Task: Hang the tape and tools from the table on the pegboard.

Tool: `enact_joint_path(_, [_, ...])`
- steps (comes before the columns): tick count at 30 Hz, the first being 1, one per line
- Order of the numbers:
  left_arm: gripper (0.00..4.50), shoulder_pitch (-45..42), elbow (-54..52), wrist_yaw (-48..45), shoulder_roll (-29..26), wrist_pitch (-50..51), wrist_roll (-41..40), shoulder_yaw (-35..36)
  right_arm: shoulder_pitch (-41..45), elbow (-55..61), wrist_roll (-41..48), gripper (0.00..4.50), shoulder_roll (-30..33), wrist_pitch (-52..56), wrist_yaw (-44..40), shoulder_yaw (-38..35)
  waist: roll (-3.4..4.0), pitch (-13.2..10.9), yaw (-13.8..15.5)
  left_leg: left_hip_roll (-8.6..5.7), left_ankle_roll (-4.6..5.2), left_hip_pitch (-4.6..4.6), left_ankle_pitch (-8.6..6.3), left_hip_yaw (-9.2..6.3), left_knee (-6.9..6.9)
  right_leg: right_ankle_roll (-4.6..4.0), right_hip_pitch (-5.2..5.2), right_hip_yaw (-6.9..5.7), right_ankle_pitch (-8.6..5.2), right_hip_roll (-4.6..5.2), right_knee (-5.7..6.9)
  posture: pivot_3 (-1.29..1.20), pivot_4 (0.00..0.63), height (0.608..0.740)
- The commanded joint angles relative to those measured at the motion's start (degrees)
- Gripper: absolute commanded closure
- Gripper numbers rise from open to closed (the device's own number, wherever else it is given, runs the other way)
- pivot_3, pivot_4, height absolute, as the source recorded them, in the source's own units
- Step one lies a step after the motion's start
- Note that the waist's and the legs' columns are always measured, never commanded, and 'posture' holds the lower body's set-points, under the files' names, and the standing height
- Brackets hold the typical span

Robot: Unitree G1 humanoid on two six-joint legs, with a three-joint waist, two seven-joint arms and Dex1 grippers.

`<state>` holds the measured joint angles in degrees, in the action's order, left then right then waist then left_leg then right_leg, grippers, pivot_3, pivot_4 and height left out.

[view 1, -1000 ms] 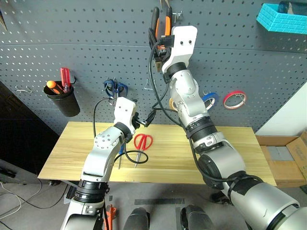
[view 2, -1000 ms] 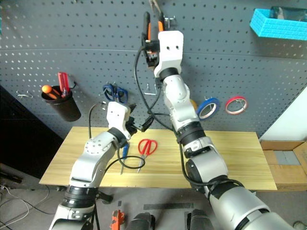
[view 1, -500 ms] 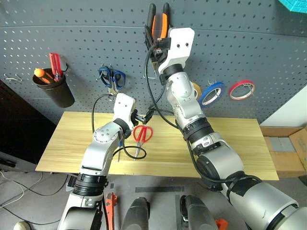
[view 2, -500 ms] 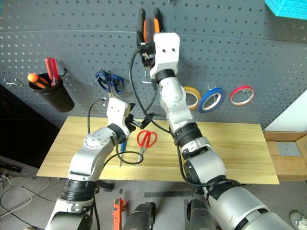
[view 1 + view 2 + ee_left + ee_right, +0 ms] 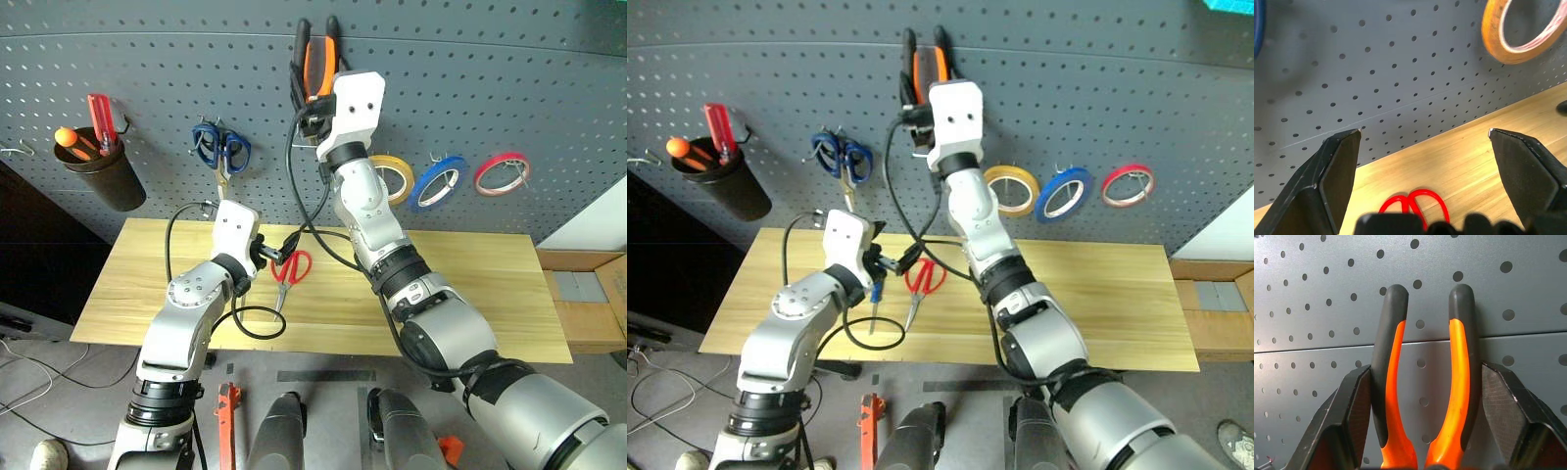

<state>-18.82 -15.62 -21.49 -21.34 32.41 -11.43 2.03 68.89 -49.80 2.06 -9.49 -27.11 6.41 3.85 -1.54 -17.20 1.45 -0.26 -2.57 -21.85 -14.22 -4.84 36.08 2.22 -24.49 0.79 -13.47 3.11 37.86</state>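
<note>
The right gripper (image 5: 1422, 426) clasps the orange-and-black-handled pliers (image 5: 313, 64), handles up against the dark grey perforated pegboard (image 5: 509, 88), while the wide-open, empty left gripper (image 5: 1422, 161) (nearer) overlooks red-handled scissors (image 5: 290, 268), blades toward the robot.

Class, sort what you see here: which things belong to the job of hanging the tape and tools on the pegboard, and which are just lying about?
Job:
pliers, in the right claw
red scissors on the table
blue-handled screwdriver
yellow tape, already hung
pegboard

Bystanders:
blue scissors
blue tape
red tape
black cup of screwdrivers
</note>
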Motion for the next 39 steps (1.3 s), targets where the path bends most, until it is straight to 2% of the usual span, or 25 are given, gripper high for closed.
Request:
enact_joint_path(1, [0.0,0.59,-3.74,0.45,-0.34,0.37,-0.55,1.09,-2.16,-0.44,-0.21,1.76,-5.84,-0.37,1.04,0.12,-0.11,-0.16,0.04,0.0,0.0,-0.06,0.0,-0.01,0.0,0.0,-0.06,0.0,0.0,0.0,0.0,0.3,0.322,0.74])
enact_joint_path(7, [0.0,0.51,-3.63,0.52,-0.41,0.65,-0.7,1.53,-6.59,-0.06,-2.48,1.76,-7.06,-0.16,0.41,3.91,-0.2,-0.39,0.05,-0.01,-0.01,-0.18,0.0,-0.04,-0.02,0.01,-0.15,-0.03,0.0,0.01,-0.05,0.29,0.322,0.74])
enact_joint_path(13, [0.0,0.87,-2.4,0.38,-0.18,-0.51,-0.51,1.67,-14.17,7.16,-2.96,1.76,-6.09,6.05,-6.12,9.51,-0.25,-0.34,-0.15,-0.01,-0.36,-0.78,0.06,0.06,-0.01,0.01,-0.78,0.02,0.0,0.04,-0.09,0.26,0.317,0.74])
enact_joint_path(15, [0.0,0.9,-1.84,0.57,0.25,-1.01,-0.37,1.44,-17.5,12.44,-2.34,1.03,-4.45,8.61,-9.0,10.92,-0.29,-0.29,-0.21,0.04,-0.48,-0.78,0.02,0.13,-0.04,0.01,-0.82,0.05,0.0,0.04,-0.13,0.23,0.305,0.74])
enact_joint_path(16, [0.0,0.93,-1.48,0.72,0.51,-1.27,-0.24,1.27,-19.15,15.44,-2.03,0.8,-3.51,10.13,-10.57,11.52,-0.31,-0.28,-0.29,0.06,-0.54,-0.78,-0.02,0.14,-0.05,0.01,-0.82,0.04,0.0,0.03,-0.16,0.23,0.304,0.74])
enact_joint_path(18, [0.0,1.17,-0.57,0.74,1.01,-2.0,0.01,0.68,-22.76,22.53,-1.49,0.07,-0.73,13.86,-13.28,12.18,-0.31,-0.29,-0.22,0.08,-0.59,-0.85,-0.05,0.14,-0.05,0.01,-0.84,0.02,-0.01,0.02,-0.23,0.2,0.298,0.74])
enact_joint_path(19, [0.0,1.26,-0.11,0.61,1.18,-2.37,0.07,0.46,-24.12,25.23,-1.39,0.02,0.29,15.49,-14.31,12.32,-0.32,-0.29,-0.23,0.08,-0.59,-1.0,-0.05,0.12,-0.03,0.01,-0.95,0.0,-0.01,0.03,-0.24,0.19,0.295,0.74])
enact_joint_path(25, [0.0,1.69,4.4,0.69,2.8,-5.75,1.43,-1.56,-35.5,47.36,-0.84,0.02,12.75,23.82,-27.36,13.93,-0.37,-0.27,0.02,0.01,-0.58,-1.18,-0.05,0.07,0.09,0.03,-1.05,-0.04,-0.01,0.05,-0.22,0.1,0.277,0.74])
enact_joint_path(29, [0.0,1.78,9.3,4.66,4.14,-6.48,5.03,-2.56,-41.94,58.28,2.53,0.02,20.84,29.48,-35.95,14.37,-0.38,-0.26,-0.52,0.01,-0.41,-1.11,-0.15,0.04,0.11,0.21,-0.8,-0.09,0.1,0.03,-0.59,0.04,0.28,0.74])
enact_joint_path(33, [0.0,4.3,15.32,8.72,7.32,-7.63,7.64,-3.85,-48.81,64.54,7.57,0.02,28.81,32.38,-45.68,14.15,-0.39,-0.25,-1.75,0.0,-0.41,-1.13,-0.15,0.09,0.14,0.26,-0.77,-0.03,0.13,0.06,-0.67,-0.02,0.284,0.74])
enact_joint_path(39, [0.0,7.07,22.84,12.73,9.57,-7.59,12.13,-6.56,-50.8,64.34,9.16,0.02,34.38,28.78,-55.03,14.7,-0.41,-0.27,-3.61,0.01,-0.32,-1.11,-0.19,0.12,0.37,0.32,-0.71,-0.01,0.18,0.05,-0.61,-0.07,0.299,0.74])
